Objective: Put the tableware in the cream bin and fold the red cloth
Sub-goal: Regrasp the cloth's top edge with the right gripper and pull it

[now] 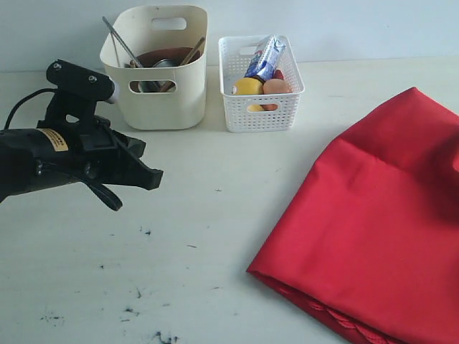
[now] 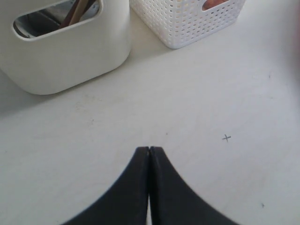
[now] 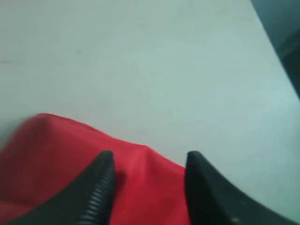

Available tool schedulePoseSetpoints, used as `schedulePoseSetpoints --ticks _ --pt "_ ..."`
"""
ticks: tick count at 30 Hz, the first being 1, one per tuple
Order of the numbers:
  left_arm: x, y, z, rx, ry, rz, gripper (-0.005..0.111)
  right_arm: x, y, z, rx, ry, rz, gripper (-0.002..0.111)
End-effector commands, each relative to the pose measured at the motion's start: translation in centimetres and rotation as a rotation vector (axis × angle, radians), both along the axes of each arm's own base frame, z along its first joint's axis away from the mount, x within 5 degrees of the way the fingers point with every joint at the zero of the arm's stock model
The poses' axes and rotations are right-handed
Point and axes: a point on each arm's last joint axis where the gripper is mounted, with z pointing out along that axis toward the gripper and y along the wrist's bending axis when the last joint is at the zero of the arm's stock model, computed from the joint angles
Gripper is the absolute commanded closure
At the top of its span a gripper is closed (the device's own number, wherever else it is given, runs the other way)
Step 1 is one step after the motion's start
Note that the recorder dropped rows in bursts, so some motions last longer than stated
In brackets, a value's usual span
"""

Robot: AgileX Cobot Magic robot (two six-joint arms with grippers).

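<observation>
Red cloth at four o'clock looks soft, light, slippery; pinch its hem. Right pincer closing over it, left pincer clenched, empty.

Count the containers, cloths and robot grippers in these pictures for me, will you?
Containers: 2, the cream bin and the white basket
Cloths: 1, the red cloth
Grippers: 2, the left gripper and the right gripper
Total: 5
</observation>
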Motion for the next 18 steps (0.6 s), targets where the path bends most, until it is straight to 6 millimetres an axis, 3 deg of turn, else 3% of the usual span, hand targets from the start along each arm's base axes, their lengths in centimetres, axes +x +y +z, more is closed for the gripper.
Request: schedulePoseSetpoints --ticks 1,3,11,18 --pt "-0.1 0.1 0.2 -0.017 -0.005 0.015 0.106 -1.0 2.9 0.7 0.249 -0.015 0.192 0.096" --pt "-0.1 0.1 0.2 -0.015 -0.001 0.014 0.106 -1.1 3.7 -1.1 0.327 0.038 0.250 0.108" --pt "-0.1 0.1 0.2 -0.015 -0.001 0.014 0.106 -1.6 2.3 -13.3 0.220 0.207 0.160 0.108" --pt "-0.1 0.1 0.1 -0.011 0.010 0.013 0.106 0.4 0.5 -19.8 0.111 0.194 -0.003 0.108"
